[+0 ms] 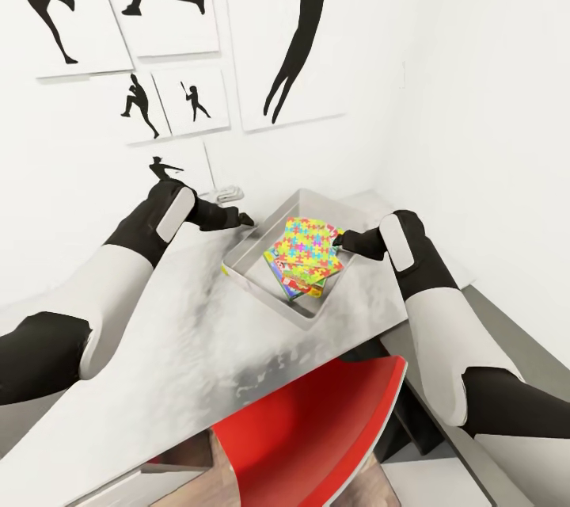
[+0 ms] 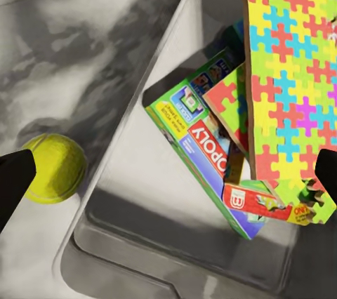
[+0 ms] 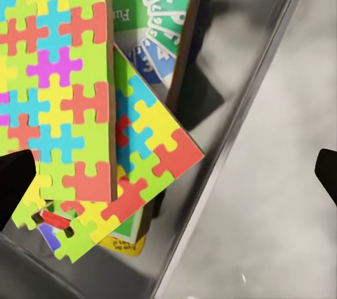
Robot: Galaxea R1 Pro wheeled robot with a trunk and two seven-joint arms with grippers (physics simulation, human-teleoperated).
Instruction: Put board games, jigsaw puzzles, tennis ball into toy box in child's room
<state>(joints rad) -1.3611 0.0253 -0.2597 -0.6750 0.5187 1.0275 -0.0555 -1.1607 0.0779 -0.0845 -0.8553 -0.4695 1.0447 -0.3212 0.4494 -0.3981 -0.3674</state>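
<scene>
Leaning askew in the toy box (image 1: pixel 252 276), jigsaw puzzles (image 1: pixel 310 247) tilt cornerwise — both jaws spread, empty.

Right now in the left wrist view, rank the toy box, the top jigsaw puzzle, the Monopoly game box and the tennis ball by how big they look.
Largest to smallest:
1. toy box
2. top jigsaw puzzle
3. Monopoly game box, partly covered, so its rank against the puzzle is unsure
4. tennis ball
</scene>
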